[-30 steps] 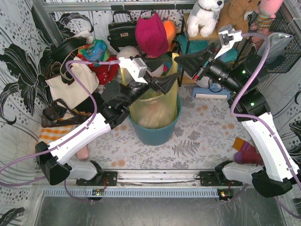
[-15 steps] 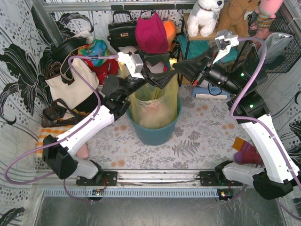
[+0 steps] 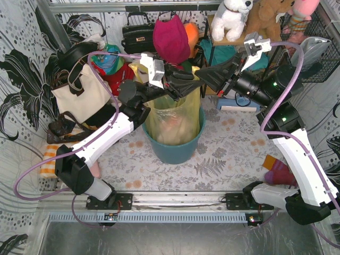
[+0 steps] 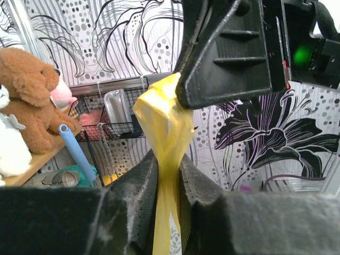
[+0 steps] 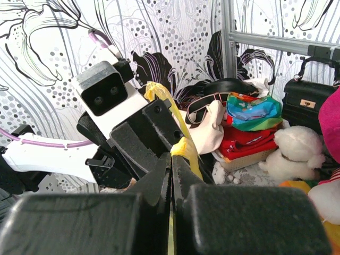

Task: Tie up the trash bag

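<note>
Close to the arm bases lies the flowery grey surface (image 3: 228, 143), and in the middle of it stands the round teal plastic bin (image 3: 178, 153). The thin see-through yellow plastic trash bag (image 3: 172, 119) sits inside this bin and sticks up above its rim, with something pale showing through. Right over the bag's mouth the two hands meet. The left hand (image 3: 187, 87) is closed on one long yellow handle strip (image 4: 166, 133). In the left wrist view the strip runs up between its two black fingers (image 4: 135, 207) and bunches up just under the right hand. I cannot tell if that bunch is a knot. The right hand (image 3: 210, 74) is closed too, and the right wrist view shows a bit of yellow plastic pinched at its tips, just beside the left hand. So both hands grip the bag's plastic, very near each other. I think the step now is to cross or loop the strips into a knot. To do it well, both hands should hold firm so the slippery plastic does not slide out. They should go slowly around each other without bumping, and pull sideways, not up, so the light bag is not lifted out or torn. Farther back, by the wall, are a cream canvas tote bag (image 3: 79, 98), a black leather handbag (image 3: 137, 34) and a white fluffy toy animal (image 3: 231, 16).
</note>
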`<state>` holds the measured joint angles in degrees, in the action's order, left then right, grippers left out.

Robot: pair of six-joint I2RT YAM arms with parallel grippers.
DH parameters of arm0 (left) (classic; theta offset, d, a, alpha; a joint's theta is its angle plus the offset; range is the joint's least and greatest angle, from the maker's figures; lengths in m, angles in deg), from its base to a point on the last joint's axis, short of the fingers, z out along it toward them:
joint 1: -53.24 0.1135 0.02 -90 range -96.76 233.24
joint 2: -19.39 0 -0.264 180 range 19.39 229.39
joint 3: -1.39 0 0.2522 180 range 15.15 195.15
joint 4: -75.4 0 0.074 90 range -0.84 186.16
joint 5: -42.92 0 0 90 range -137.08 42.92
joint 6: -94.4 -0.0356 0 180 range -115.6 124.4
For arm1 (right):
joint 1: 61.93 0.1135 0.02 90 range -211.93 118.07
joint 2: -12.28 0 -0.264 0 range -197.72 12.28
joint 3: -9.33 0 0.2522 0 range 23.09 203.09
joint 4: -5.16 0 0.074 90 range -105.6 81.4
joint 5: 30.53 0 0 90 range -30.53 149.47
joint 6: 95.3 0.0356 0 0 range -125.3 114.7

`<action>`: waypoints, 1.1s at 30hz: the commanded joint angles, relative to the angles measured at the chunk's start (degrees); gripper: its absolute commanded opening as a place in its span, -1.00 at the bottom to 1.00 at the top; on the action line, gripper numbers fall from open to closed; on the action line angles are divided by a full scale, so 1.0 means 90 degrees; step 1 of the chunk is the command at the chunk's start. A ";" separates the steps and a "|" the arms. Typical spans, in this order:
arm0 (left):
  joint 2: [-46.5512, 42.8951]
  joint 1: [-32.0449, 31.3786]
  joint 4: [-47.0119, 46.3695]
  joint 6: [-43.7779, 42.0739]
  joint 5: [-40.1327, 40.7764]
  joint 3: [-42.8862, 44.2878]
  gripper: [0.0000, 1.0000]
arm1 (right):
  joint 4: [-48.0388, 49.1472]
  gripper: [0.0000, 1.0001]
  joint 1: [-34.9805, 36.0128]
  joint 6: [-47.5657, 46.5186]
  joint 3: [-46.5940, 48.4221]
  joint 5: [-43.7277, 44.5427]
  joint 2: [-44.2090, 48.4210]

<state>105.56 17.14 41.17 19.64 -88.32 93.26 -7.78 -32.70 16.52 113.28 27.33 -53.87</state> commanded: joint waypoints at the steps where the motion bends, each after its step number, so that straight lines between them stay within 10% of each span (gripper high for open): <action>1: -0.0087 0.0021 -0.0217 0.0133 -0.0292 0.0214 -0.59 | 0.0345 -1.00 0.0001 0.0098 0.0213 0.0171 0.0016; 7: -0.0181 0.0021 0.0016 0.0122 -0.0178 0.0225 -1.00 | 0.0196 -0.93 0.0002 -0.0018 0.0228 0.0417 0.0049; 17: -0.0332 0.0017 0.0135 0.0094 -0.0145 0.0165 -1.00 | -0.0094 0.45 -0.0005 -0.0160 0.0461 0.0557 -0.0073; 33: -0.0361 0.0019 0.0243 0.0181 -0.0177 0.0194 -1.00 | -0.0164 0.20 -0.0001 -0.0752 0.0685 -0.0767 -0.0437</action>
<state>103.84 17.14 44.25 20.56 -89.63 93.26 -9.92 -32.70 12.76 117.50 23.35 -58.28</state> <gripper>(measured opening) 0.009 0.628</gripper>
